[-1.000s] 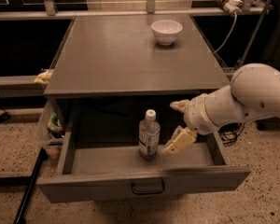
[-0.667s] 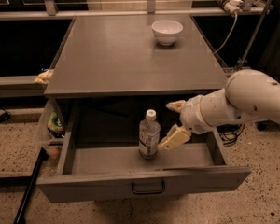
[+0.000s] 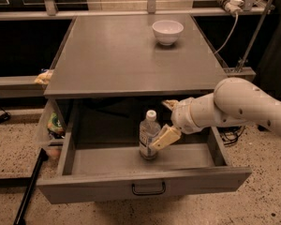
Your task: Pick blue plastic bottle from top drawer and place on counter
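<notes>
The blue plastic bottle [image 3: 148, 133], clear with a white cap and pale label, stands upright in the open top drawer [image 3: 131, 183], near its middle. My gripper [image 3: 166, 122] reaches in from the right on a white arm. Its fingers are spread: one tan finger [image 3: 163, 138] is at the bottle's right front side and the other [image 3: 170, 104] is behind and to the right. The bottle is not enclosed. The grey counter [image 3: 112, 55] lies above the drawer.
A white bowl [image 3: 167, 32] sits on the counter at the back right. A clear bin with snack packets [image 3: 50, 125] hangs left of the drawer. A dark pole [image 3: 30, 186] leans at the lower left. Cables and a power strip [image 3: 227, 1] are at the back right.
My gripper has moved left toward the bottle, and its near finger now reaches the bottle's side. The bottle has stayed upright in the same spot.
</notes>
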Robot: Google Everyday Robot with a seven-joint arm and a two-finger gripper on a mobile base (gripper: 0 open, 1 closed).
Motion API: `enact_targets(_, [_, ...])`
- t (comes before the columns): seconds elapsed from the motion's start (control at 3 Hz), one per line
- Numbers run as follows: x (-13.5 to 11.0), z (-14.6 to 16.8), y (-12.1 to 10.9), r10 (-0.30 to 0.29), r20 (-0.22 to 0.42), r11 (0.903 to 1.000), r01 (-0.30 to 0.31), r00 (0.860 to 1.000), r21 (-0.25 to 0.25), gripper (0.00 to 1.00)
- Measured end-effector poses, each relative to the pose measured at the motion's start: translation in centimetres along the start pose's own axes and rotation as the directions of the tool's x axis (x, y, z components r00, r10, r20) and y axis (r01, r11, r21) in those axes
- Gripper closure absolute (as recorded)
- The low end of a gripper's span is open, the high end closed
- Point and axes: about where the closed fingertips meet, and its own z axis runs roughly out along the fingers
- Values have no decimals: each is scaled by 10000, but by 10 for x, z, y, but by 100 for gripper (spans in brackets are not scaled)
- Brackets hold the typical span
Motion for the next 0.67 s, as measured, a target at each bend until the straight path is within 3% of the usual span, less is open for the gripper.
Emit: enact_targets(0.67, [-8, 22, 18, 232, 519, 9982, -202, 9984, -565, 15])
